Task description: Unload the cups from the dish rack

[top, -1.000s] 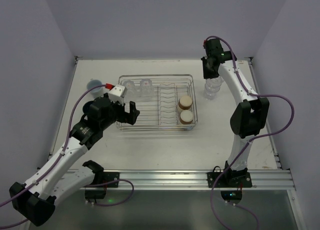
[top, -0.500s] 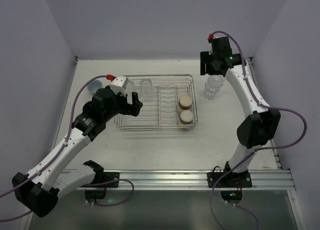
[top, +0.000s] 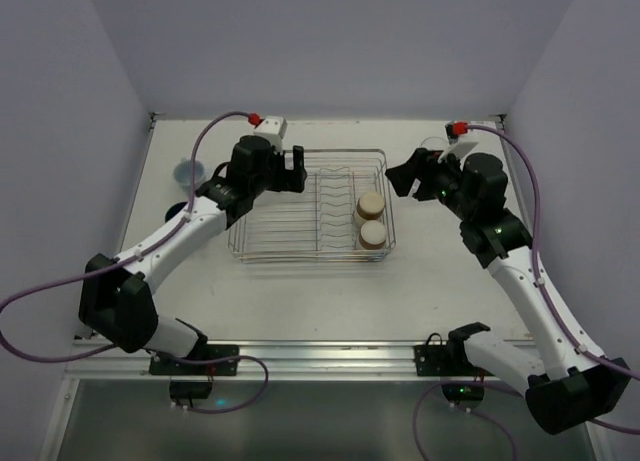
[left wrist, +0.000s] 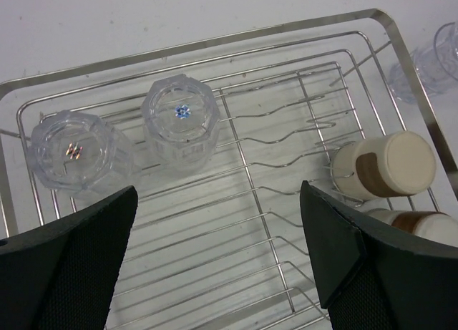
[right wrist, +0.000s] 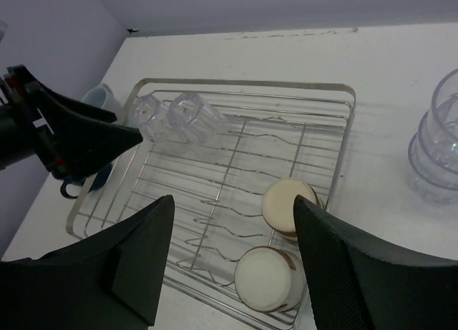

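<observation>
The table point(top: 320, 301) carries the rack point(top: 312, 258) at its middle, with four cups in it. The left gripper point(left wrist: 218, 194) hangs over the rack's far-left corner with its fingers spread wide and holding nothing. The right gripper point(right wrist: 232, 201), also spread and empty, points at the rack from the right. A stack point(right wrist: 436, 147) of clear cups stands on the table just right of the rack, and a pale blue cup point(top: 188, 169) stands to its left. Two tan cups point(left wrist: 386, 165) lean on the wires at the right end; they look thicker, probably heavier and chippable. Two clear tumblers point(left wrist: 180, 119) stand bottom-up side by side under the left gripper. They seem light, stiff and slick, so pinching across the faceted wall near the upturned base looks safest.
</observation>
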You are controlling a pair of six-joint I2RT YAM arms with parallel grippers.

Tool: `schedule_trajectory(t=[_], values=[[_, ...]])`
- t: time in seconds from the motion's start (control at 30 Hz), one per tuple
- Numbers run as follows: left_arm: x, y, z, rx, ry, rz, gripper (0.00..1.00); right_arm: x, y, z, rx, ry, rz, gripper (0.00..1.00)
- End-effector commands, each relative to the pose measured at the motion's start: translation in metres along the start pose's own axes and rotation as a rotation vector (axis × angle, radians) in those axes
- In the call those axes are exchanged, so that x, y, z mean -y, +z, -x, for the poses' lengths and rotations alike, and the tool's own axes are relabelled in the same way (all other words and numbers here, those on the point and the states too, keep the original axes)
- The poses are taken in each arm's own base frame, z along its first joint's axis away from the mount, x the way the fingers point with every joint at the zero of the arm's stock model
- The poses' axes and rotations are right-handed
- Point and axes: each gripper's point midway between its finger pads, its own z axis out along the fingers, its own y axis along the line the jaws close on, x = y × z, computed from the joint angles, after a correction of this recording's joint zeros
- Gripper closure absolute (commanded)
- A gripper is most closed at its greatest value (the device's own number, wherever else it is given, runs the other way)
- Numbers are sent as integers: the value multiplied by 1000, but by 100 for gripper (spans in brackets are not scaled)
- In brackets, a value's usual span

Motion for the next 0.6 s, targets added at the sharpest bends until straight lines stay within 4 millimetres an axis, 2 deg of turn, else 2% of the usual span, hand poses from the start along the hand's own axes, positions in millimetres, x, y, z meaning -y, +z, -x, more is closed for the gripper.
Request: schedule_trajectory(t=[0.0, 0.03, 0.1, 0.13, 0.17, 0.2, 0.3, 0.5, 0.57], values=[[5, 16, 53, 145, 32, 1, 3, -17, 4, 5, 56, 34, 98, 30], [3, 31, 45, 119, 44, 15, 3, -19, 4, 3, 52, 34, 110, 30], [0, 42, 51, 124, 79, 38, 3, -19, 3, -1, 54, 40, 117, 31], [-4, 57, 39, 87, 92, 61, 3, -20, 2, 3, 76, 42, 125, 31], [-4, 62, 44, 91, 109, 62, 3, -23, 0, 0, 75, 45, 145, 31], [-5, 74, 35, 66, 122, 68, 3, -26, -1, 0, 73, 48, 160, 31], [-11, 85, 36, 62, 140, 105, 3, -30, -3, 1, 76, 45, 175, 31], [-30, 107, 18, 21, 152, 204, 3, -30, -3, 0, 72, 41, 174, 31], [-31, 117, 7, -3, 151, 202, 3, -30, -2, 0, 70, 43, 175, 31]])
